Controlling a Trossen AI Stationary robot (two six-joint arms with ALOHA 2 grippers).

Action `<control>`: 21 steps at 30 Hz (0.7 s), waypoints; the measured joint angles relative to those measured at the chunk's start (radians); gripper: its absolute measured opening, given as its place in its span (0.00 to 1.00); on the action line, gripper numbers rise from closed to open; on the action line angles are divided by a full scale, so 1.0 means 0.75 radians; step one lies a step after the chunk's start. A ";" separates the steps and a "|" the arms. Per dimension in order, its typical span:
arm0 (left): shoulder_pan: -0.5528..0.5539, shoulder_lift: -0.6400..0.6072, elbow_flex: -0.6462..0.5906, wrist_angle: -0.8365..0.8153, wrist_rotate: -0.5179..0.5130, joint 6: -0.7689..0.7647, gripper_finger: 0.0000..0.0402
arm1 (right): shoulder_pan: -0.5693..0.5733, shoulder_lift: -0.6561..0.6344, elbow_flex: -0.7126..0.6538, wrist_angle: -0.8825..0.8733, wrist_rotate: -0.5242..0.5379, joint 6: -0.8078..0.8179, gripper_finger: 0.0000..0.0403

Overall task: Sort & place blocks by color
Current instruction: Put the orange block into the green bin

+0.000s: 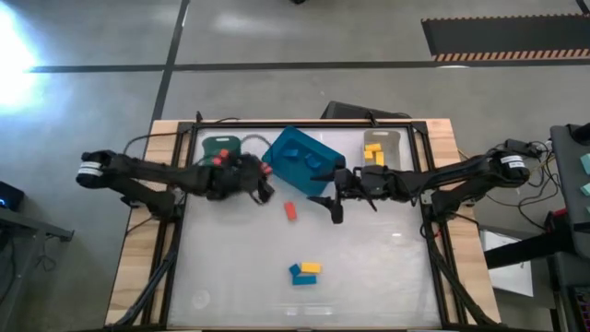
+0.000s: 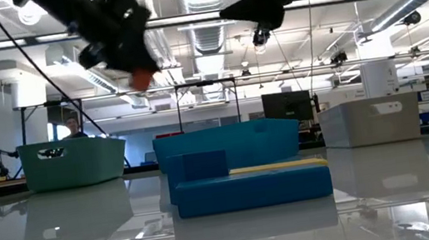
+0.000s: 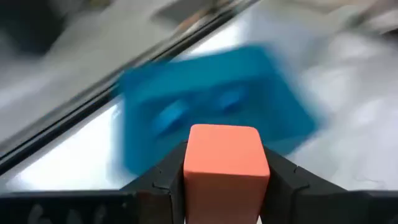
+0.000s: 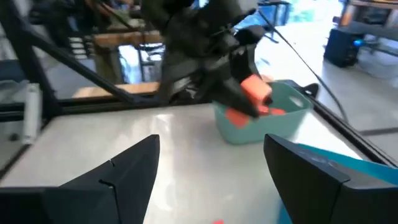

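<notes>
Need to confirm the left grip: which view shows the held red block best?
Left wrist view: the red block fills the frame, pinched between both fingers. Right wrist view shows it from afar near the green bin. Low view gives a blurred glimpse; in the high view it is barely visible.

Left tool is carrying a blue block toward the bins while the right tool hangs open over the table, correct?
Not quite: the block in the left tool is red, as the left wrist view shows. The rest stands: the right tool hangs open over the table.

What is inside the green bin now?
The green bin holds red blocks, seen past the left gripper. Its floor is partly covered, so the count is unclear.
</notes>
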 joint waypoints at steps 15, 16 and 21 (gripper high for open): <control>0.800 0.030 0.056 -0.937 0.438 -0.097 0.29 | 0.000 0.015 0.000 -0.089 0.053 0.032 0.66; 0.827 0.042 0.055 -0.940 0.473 -0.055 0.29 | 0.000 0.016 0.000 -0.092 0.053 0.033 0.66; 0.879 0.098 0.053 -0.947 0.673 0.117 0.29 | 0.000 0.017 0.000 -0.116 0.075 0.034 0.66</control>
